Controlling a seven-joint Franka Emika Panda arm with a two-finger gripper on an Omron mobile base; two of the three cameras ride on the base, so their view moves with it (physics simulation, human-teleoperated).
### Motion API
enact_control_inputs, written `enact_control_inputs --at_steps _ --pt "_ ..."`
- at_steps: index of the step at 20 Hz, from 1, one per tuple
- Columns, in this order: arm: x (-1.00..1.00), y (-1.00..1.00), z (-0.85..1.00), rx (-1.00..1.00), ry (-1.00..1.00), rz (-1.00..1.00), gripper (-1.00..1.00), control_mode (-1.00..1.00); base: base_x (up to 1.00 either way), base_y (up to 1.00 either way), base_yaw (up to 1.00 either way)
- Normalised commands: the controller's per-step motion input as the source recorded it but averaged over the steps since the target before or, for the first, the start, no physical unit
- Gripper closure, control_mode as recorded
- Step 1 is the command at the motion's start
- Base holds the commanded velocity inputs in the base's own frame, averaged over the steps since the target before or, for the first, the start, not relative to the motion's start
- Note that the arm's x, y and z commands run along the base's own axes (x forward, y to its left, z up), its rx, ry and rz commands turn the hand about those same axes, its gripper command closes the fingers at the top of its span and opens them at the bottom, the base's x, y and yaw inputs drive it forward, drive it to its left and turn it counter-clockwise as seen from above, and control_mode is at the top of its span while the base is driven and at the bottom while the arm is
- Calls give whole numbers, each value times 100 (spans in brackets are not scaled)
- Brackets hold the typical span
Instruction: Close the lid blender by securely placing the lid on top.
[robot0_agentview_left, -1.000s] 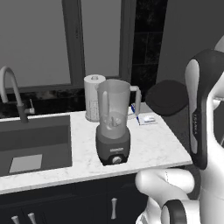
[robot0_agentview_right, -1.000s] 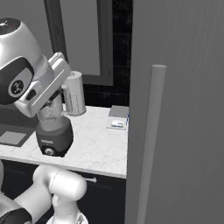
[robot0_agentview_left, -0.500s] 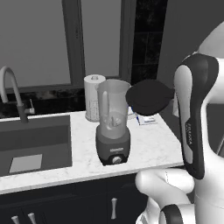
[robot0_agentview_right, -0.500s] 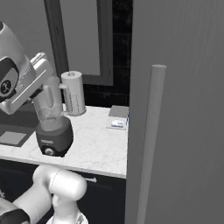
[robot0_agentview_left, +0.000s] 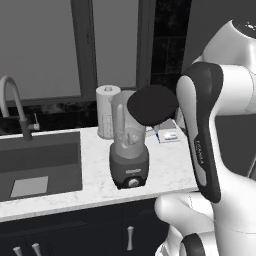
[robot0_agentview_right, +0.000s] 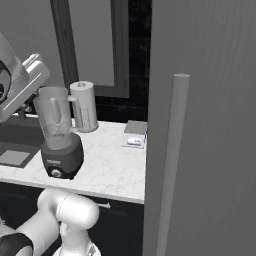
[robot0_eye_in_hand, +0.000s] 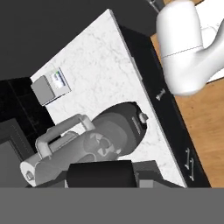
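Blender (robot0_agentview_left: 129, 150) on the counter (robot0_agentview_left: 165, 167), just right of the sink (robot0_agentview_left: 37, 165). Paper towel roll (robot0_agentview_left: 106, 111) close behind it, to the left. Small box (robot0_agentview_left: 167, 135) behind and to the right. Lid (robot0_agentview_left: 152, 105) in the air, at the jar's upper right.

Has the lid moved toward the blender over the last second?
Yes. In the left base view the lid has travelled left from beside the arm and now hangs at the upper right of the blender jar's rim, which stayed put.
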Motion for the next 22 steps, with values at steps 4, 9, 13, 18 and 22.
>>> enact_control_inputs --at_steps 4,9,13,18,22 --pt "40 0 8 0 0 0 100 -100 0 0 0" --pt "34 -2 1 1 0 6 100 -100 0 0 0" --pt "43 0 0 0 0 5 100 -100 0 0 0" --pt "48 0 4 3 0 2 100 -100 0 0 0" --pt "46 0 8 2 0 0 100 -100 0 0 0"
